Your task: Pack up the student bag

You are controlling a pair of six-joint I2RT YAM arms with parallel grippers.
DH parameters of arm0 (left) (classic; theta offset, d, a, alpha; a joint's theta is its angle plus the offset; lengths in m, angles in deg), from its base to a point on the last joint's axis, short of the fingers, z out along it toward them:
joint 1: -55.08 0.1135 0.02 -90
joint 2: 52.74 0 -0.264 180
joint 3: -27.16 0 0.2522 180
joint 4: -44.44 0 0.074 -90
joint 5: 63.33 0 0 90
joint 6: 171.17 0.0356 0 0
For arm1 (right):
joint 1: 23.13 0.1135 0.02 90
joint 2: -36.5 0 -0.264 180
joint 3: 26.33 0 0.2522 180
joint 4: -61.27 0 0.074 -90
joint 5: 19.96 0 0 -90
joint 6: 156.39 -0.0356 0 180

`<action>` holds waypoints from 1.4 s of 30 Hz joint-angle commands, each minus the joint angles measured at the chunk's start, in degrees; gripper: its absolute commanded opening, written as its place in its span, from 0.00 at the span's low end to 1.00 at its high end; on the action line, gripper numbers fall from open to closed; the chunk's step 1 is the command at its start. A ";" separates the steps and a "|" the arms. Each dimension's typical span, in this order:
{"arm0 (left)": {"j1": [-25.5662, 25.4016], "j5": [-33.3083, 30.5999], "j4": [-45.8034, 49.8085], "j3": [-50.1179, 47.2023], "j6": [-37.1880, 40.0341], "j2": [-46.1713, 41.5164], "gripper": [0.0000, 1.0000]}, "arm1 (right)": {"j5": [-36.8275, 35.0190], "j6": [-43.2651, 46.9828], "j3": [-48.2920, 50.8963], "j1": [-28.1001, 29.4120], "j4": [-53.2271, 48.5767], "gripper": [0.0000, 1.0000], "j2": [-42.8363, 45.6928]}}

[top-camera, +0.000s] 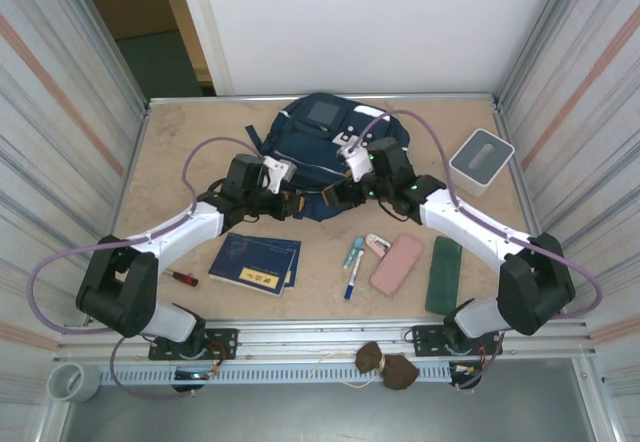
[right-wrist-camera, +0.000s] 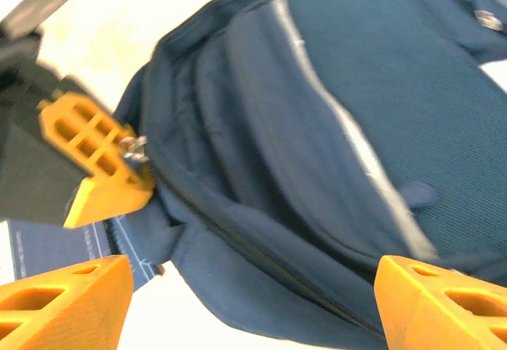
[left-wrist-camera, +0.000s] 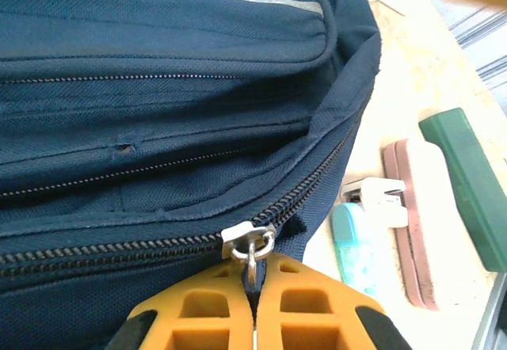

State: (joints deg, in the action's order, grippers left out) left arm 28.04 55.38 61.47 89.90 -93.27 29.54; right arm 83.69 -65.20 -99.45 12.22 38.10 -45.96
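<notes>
Student bag lies flat at the far middle of the table, its front pockets facing up. The left gripper is at the bag's near-left edge, fingers pressed together and clamped on the metal zip pull of the main zip. The right gripper hovers just off the bag's near edge, jaws wide apart and holding nothing. From its wrist view the left gripper's orange finger and the zip pull sit to the left of the bag. Judged step: opening the main compartment before anything goes in. How far the zip is already parted cannot be told from these views. To do this well, the pull should follow the line of the teeth around the bag's curved corner and not lift away from the fabric, since a straight tug at the bend would probably jam the slider or drag the whole bag. The grip is on a thin ring, so a slow, steady draw should keep it from slipping out. The free right gripper would serve best pinning or pinching the fabric beside the zip to give counter-tension. The notebook, pens, pink case and green case lie on the near side of the bag, close enough that a sliding bag could push them.
</notes>
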 commanded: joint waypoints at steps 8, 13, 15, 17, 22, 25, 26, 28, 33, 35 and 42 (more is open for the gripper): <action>0.68 4.49 0.48 2.21 0.05 -2.61 0.00 | -4.84 14.08 -6.74 3.62 2.08 0.67 -12.27; 1.53 2.42 1.18 2.13 -1.16 -3.00 0.00 | -7.58 15.07 -5.16 3.35 1.67 0.22 -11.61; 2.44 -0.28 2.34 1.82 -1.96 -3.79 0.00 | -8.47 14.77 -2.96 2.43 2.02 0.13 -10.01; 3.91 -3.53 3.54 1.15 -3.39 -4.70 0.00 | -8.43 14.17 -1.00 0.57 2.03 0.08 -8.55; 7.51 -12.72 7.63 0.24 -5.53 -5.43 0.00 | -8.65 14.25 1.34 -3.08 1.16 0.06 -7.19; 7.60 -13.22 9.30 1.14 -4.87 -4.35 0.00 | -8.89 16.04 0.16 -3.71 -1.08 0.07 -7.58; 7.62 -12.39 9.04 1.16 -4.87 -4.17 0.00 | -9.12 16.47 -0.46 -3.91 -1.89 0.08 -7.85; 7.38 -9.47 7.70 0.72 -5.35 -4.32 0.00 | -9.33 17.17 -1.79 -4.59 -3.80 0.14 -8.23; 5.14 -1.20 4.59 0.29 -6.19 -5.86 0.00 | -3.20 16.41 -5.27 -5.17 -9.15 0.50 -6.21; 4.26 1.69 2.68 -0.16 -7.33 -6.71 0.00 | -0.25 15.42 -5.52 -3.86 -9.42 0.60 -4.74; 0.42 5.38 2.09 1.30 -7.42 -8.03 0.00 | 5.25 13.05 -6.98 0.58 -5.34 0.72 -6.49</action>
State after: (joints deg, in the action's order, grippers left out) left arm 29.76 55.95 66.80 89.81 -100.39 23.95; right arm 85.00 -50.57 -104.19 11.87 31.47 -51.60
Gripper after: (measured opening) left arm 0.063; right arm 0.721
